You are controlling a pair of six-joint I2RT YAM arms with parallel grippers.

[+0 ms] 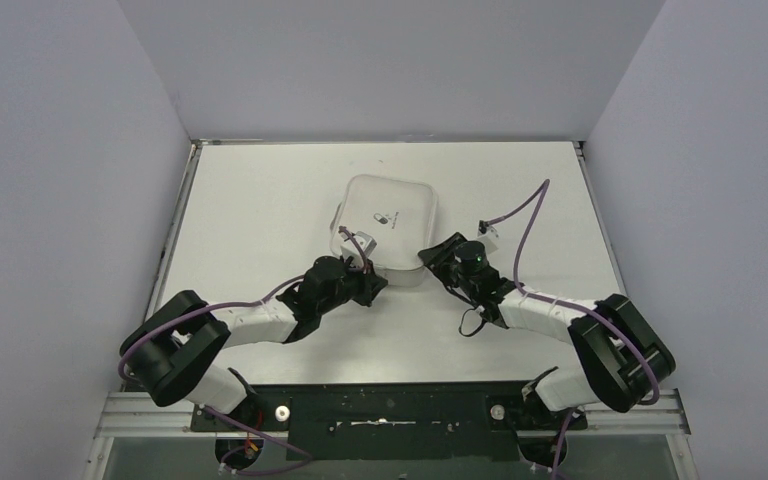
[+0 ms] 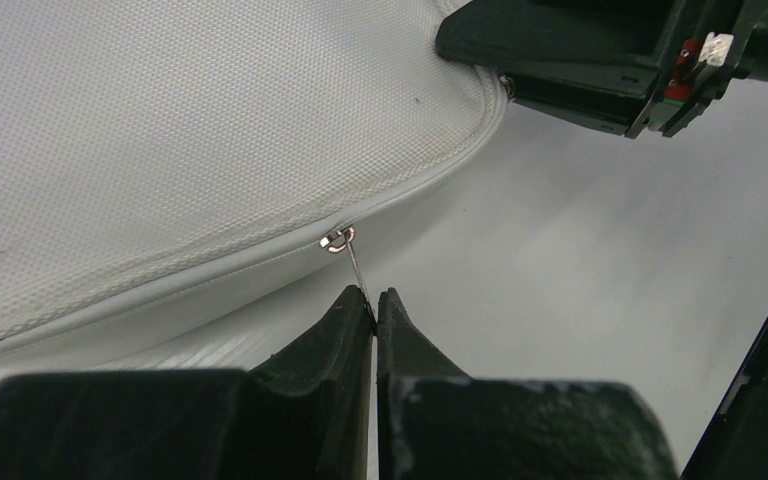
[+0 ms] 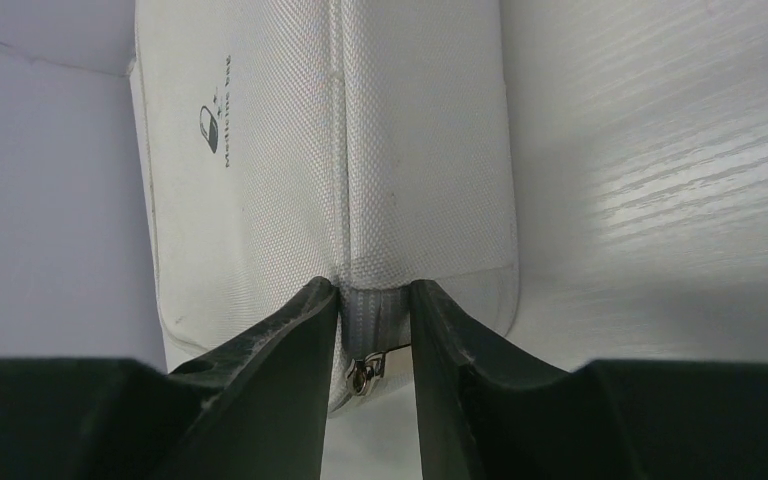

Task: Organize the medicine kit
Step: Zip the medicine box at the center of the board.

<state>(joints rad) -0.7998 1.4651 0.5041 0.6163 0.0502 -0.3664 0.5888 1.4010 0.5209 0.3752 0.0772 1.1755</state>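
White medicine kit (image 1: pixel 385 226) between both pincers

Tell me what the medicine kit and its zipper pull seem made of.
Medicine kit: looks like woven white fabric, matte, judging by its fine grid texture and stitched piping, not hard plastic. Zipper pull: likely metal, small, silvery and shiny. The left gripper pinches its thin tab.
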